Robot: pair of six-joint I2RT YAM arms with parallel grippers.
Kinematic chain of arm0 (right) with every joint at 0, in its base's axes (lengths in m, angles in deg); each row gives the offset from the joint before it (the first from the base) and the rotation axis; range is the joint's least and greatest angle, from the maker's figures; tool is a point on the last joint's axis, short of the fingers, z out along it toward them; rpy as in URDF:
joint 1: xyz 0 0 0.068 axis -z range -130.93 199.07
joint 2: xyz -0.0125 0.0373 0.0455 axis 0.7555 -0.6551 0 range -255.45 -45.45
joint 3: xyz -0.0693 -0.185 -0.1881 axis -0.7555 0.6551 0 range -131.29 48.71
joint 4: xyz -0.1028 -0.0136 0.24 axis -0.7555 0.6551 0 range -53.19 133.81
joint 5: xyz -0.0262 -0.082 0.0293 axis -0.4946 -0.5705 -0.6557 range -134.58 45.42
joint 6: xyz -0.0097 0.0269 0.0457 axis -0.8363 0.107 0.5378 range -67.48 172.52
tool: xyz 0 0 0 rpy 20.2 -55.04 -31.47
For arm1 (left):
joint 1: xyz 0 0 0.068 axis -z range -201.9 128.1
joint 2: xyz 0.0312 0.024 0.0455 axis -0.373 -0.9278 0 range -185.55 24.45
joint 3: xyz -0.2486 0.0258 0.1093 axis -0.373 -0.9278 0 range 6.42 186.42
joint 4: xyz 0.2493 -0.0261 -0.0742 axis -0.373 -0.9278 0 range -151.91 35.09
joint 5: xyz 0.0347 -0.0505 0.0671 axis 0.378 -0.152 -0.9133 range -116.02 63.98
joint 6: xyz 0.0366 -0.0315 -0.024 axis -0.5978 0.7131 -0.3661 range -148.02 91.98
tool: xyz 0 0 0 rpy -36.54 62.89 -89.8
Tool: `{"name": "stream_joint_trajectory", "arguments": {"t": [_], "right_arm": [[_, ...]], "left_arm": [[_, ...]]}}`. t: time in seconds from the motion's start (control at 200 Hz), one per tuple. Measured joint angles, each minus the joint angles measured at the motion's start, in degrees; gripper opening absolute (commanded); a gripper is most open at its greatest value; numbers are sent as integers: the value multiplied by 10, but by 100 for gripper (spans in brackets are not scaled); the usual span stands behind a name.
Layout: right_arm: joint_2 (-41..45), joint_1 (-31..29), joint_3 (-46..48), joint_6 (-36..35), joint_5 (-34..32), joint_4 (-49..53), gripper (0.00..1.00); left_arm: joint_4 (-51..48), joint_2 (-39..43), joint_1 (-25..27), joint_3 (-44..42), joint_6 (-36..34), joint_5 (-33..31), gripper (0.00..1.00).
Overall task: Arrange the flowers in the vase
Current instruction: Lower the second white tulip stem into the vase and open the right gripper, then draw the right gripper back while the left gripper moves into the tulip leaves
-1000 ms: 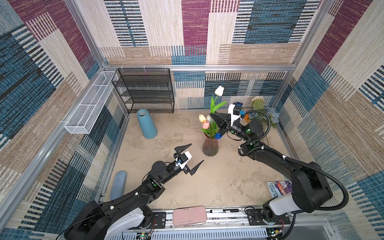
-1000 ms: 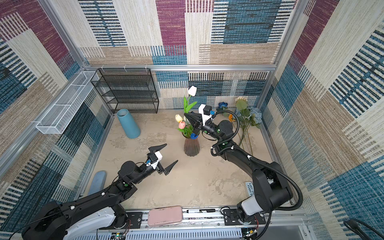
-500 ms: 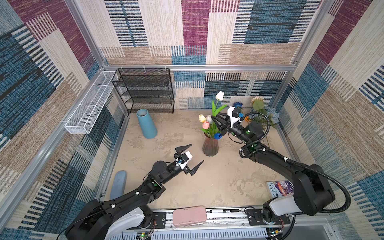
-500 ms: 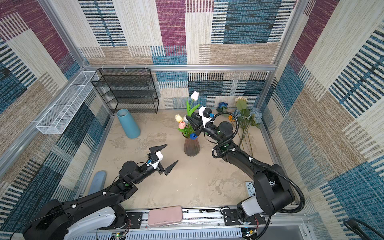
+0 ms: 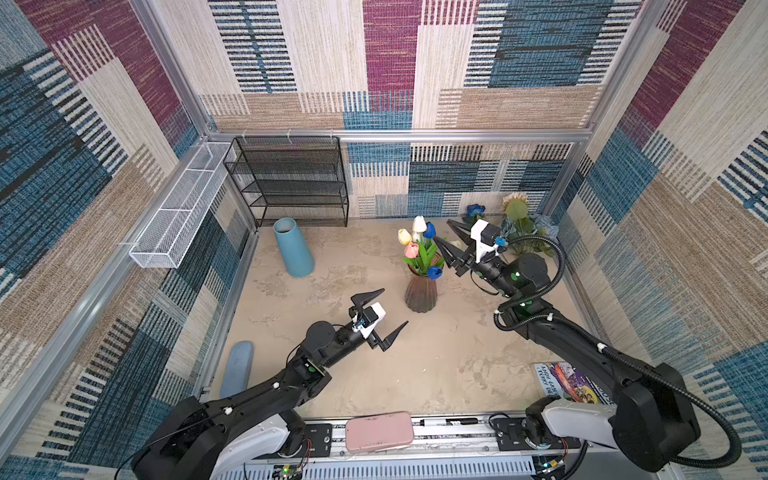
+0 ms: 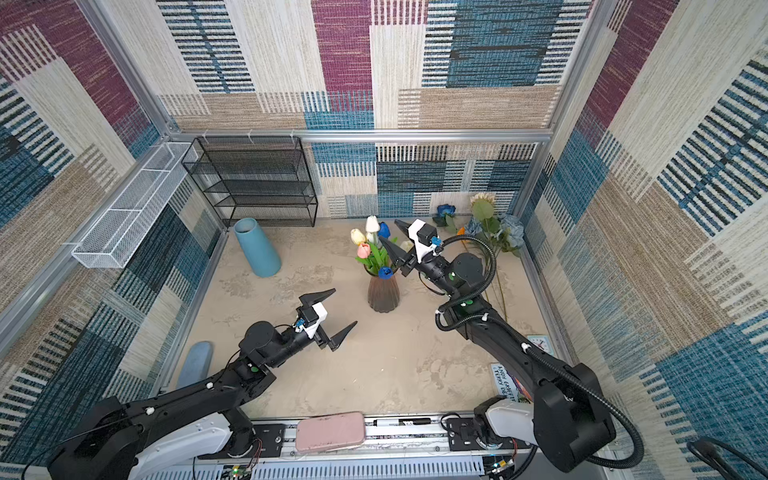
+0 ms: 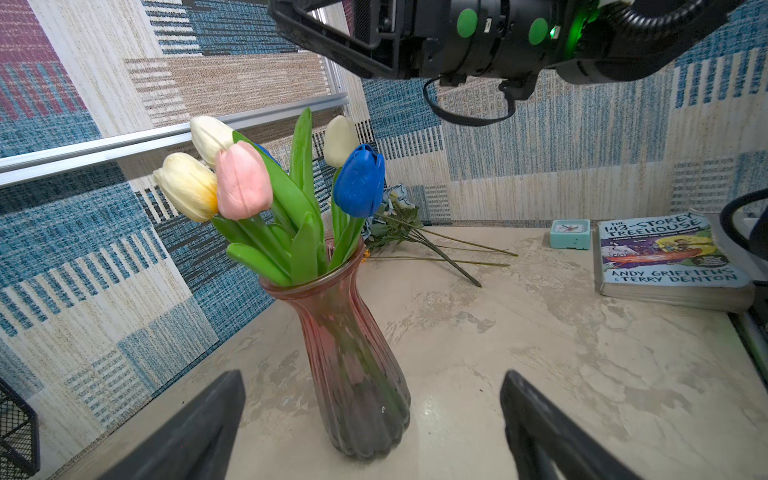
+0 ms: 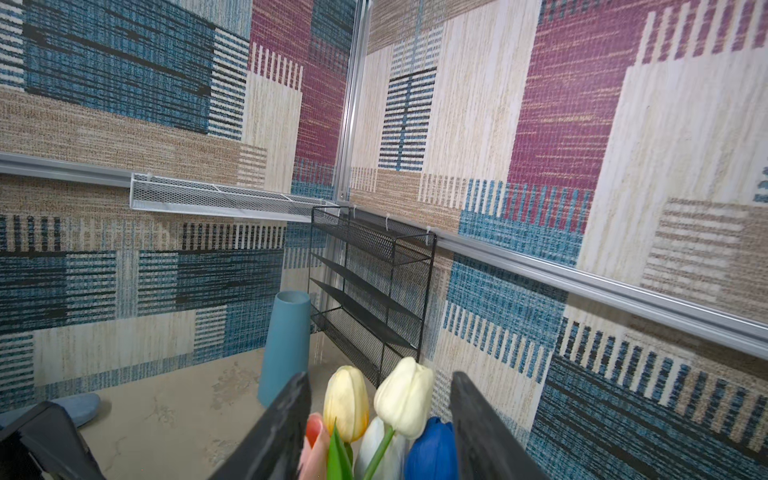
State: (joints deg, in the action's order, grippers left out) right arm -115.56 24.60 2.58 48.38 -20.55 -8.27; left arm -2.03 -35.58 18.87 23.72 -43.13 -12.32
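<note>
Several loose flowers (image 7: pixel 399 226) lie beyond right pincer (image 5: pixel 441 230), near clock (image 7: pixel 570 234) and book (image 7: pixel 665 257).

Tulips (image 7: pixel 241 180) stand upright in the pink vase (image 7: pixel 357 374).

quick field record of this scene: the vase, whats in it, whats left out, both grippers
vase: pink ribbed glass vase, upright, near the middle
in vase: tulips, pink, cream, white, blue
not yet in: sunflower, blue rose, dusty-blue bunch, lying at back right
left gripper: jaws open, empty, facing the vase
right gripper: jaws open, by the tulip heads
other: blue cone vase, book, clock
</note>
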Motion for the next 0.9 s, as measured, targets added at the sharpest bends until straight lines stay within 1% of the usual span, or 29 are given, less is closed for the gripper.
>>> {"name": "stream_joint_trajectory", "arguments": {"t": [0.2, 0.325, 0.391, 0.496, 0.611, 0.701, 0.771, 0.901], "right_arm": [[46, 0, 17, 5, -53, 12, 65], [73, 1, 31, 16, -89, 26, 75], [85, 3, 40, 22, -105, 26, 79], [101, 13, 65, 42, -133, 25, 86], [117, 41, 105, 77, -156, 23, 97], [126, 70, 134, 109, -161, 22, 100], [134, 91, 161, 132, -163, 20, 100], [161, 99, 218, 148, -170, 11, 100]], "left_arm": [[-4, 2, 0, 9, 2, 0, 99], [-7, 2, -4, 20, 3, 1, 99], [-6, -11, -13, 27, 9, 2, 99], [-3, -51, -43, 44, 37, 11, 99], [8, -113, -61, 74, 58, 26, 99], [9, -162, -61, 103, 70, 38, 99], [9, -194, -62, 125, 79, 47, 99], [11, -252, -63, 162, 79, 52, 99]]}}
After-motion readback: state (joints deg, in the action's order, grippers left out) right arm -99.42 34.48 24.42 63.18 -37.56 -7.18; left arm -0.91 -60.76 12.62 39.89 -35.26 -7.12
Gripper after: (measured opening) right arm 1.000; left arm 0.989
